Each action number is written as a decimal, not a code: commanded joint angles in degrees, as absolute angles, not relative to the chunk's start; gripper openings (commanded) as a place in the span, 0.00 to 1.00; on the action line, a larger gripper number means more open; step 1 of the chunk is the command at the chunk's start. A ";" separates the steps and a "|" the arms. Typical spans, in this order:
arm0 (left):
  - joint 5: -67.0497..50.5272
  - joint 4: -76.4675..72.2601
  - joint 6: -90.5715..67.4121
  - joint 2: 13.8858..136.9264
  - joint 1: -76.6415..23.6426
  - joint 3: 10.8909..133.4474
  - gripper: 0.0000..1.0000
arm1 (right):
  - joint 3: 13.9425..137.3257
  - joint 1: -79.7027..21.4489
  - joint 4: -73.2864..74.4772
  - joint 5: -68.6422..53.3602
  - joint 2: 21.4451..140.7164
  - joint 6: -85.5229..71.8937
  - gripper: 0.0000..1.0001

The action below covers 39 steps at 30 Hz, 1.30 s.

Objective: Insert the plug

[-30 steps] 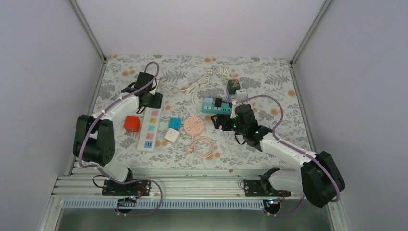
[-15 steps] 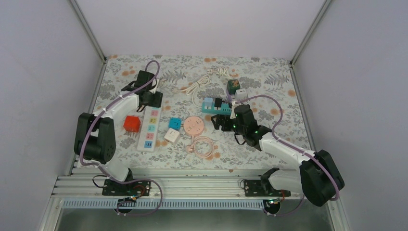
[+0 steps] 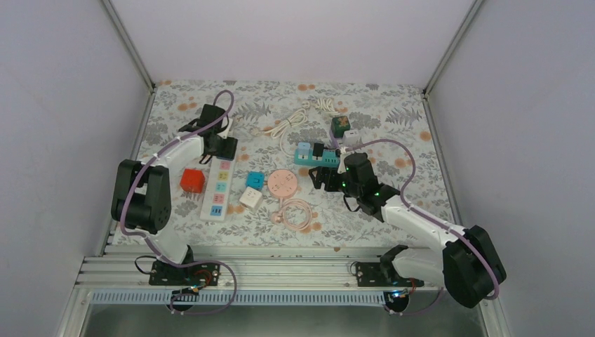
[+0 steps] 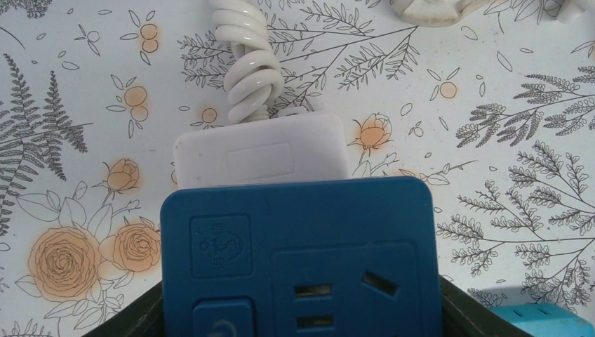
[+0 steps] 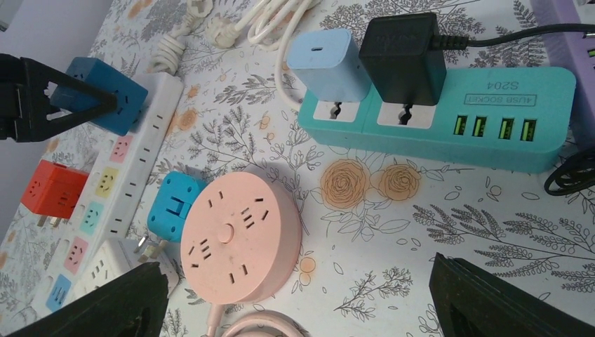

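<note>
My left gripper [image 3: 223, 146] is shut on a dark blue cube adapter plug [image 4: 298, 253] and holds it over the far end of the white multi-socket power strip [image 3: 218, 184]. In the left wrist view the strip's white end [image 4: 259, 151] and its coiled cord show just beyond the adapter. The right wrist view shows the adapter [image 5: 105, 95] between the left fingers, sitting on the strip [image 5: 133, 168]. My right gripper [image 3: 324, 175] is open and empty, low over the mat beside the pink round socket [image 5: 238, 235].
A teal power strip [image 3: 319, 156] holds a light blue charger and a black charger. A red cube [image 3: 192, 180], a light blue cube [image 3: 255, 180] and a white cube [image 3: 250, 198] lie near the white strip. A white cable [image 3: 295, 123] and a green cube [image 3: 340, 125] lie at the back.
The left arm has shifted slightly while it keeps the blue adapter at the strip's far end. The right arm has barely moved.
</note>
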State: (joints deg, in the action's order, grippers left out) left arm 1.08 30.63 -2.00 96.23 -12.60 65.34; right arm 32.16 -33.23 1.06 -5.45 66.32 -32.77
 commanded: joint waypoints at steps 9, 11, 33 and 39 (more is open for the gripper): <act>-4.66 31.83 -6.71 102.42 -11.65 67.62 0.47 | 31.88 -32.70 1.07 -3.56 65.20 -33.25 0.96; -7.15 31.08 -7.70 102.49 -12.27 68.23 0.45 | 31.97 -32.76 1.00 -3.62 65.44 -33.21 0.96; 2.66 39.46 -7.08 115.42 -17.04 77.40 0.40 | 32.17 -32.74 0.24 -2.90 67.23 -33.23 0.96; 0.80 39.51 -6.49 118.81 -16.98 77.53 0.40 | 31.82 -32.72 0.44 -2.50 67.33 -33.28 0.97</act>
